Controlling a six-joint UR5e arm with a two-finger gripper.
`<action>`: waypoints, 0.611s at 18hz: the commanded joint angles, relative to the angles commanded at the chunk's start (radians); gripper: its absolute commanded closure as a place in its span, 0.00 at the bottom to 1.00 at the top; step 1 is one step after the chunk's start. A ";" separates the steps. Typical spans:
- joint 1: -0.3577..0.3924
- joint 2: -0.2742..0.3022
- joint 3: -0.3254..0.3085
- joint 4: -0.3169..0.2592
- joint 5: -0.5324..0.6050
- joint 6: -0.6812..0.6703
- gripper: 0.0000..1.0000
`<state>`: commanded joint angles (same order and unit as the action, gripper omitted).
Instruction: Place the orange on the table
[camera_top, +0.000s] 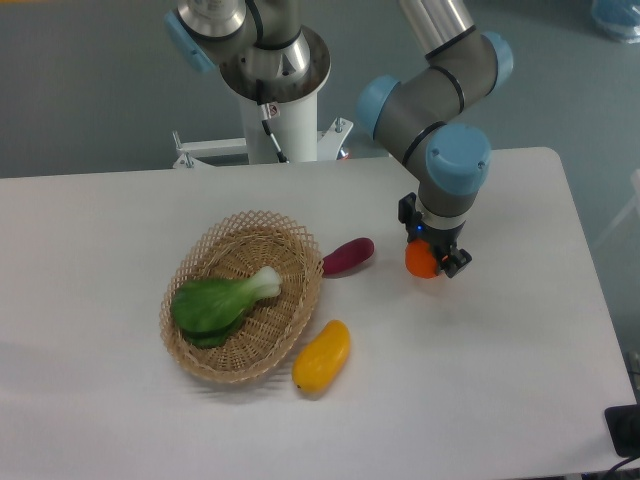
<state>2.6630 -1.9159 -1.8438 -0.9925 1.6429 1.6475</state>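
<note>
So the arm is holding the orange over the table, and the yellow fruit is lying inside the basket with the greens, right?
Not quite. The camera view shows the yellow fruit on the table, just outside the basket; only the greens lie inside. The rest holds: the gripper has the orange over the table.

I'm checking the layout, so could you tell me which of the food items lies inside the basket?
The green leafy vegetable; it alone lies inside the wicker basket, the others being outside it.

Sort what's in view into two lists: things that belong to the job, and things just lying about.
Job: orange, held in the gripper; table.

Lying about: wicker basket, green vegetable in it, purple vegetable, yellow fruit.
</note>
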 joint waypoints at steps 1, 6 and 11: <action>0.000 0.000 0.000 0.000 0.000 0.000 0.26; 0.005 -0.002 -0.009 0.002 0.000 0.000 0.24; 0.006 -0.011 -0.009 0.002 0.000 -0.003 0.24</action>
<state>2.6691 -1.9267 -1.8530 -0.9910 1.6429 1.6444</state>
